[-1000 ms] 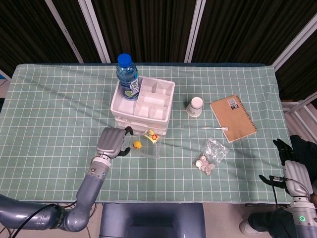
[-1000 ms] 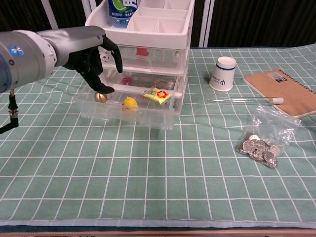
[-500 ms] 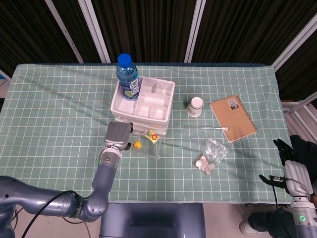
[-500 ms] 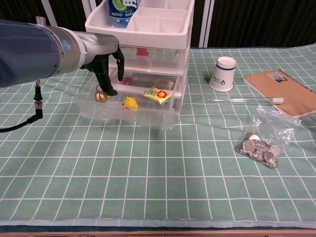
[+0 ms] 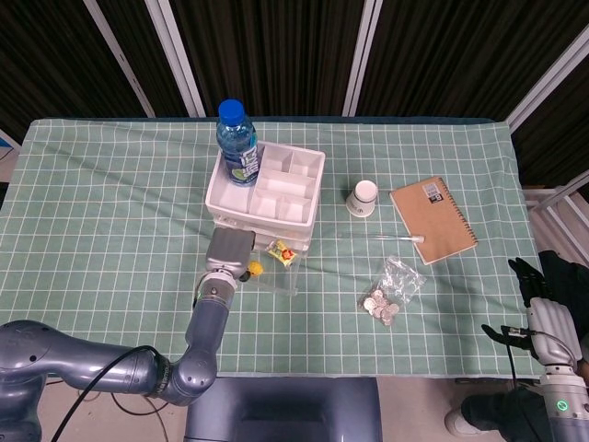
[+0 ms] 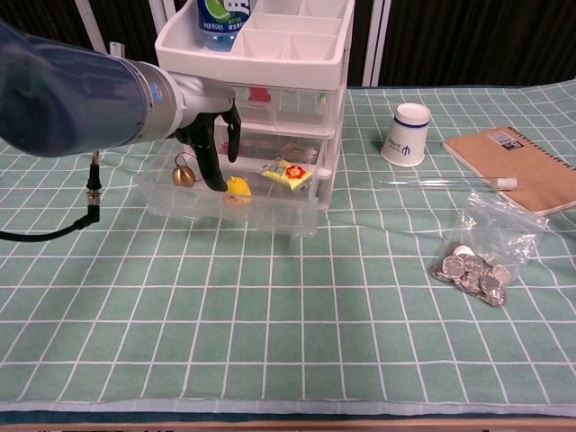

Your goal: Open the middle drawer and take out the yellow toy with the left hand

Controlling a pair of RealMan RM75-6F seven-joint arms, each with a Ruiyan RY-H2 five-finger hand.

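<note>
The clear middle drawer of the white drawer unit stands pulled out toward me. Inside lie the yellow toy, a small gold bell to its left and a yellow packet to its right. My left hand reaches down into the drawer from the left. One dark fingertip sits right beside the toy, the others spread above it, and nothing is gripped. My right hand hangs off the table's near right corner, holding nothing.
A blue-capped bottle stands in the unit's top tray. To the right lie a paper cup, a glass tube, a brown notebook and a bag of coins. Green checked cloth covers the table.
My left hand has moved right along the open drawer, from over the gold bell to the yellow toy's left side. The right hand has not moved.
</note>
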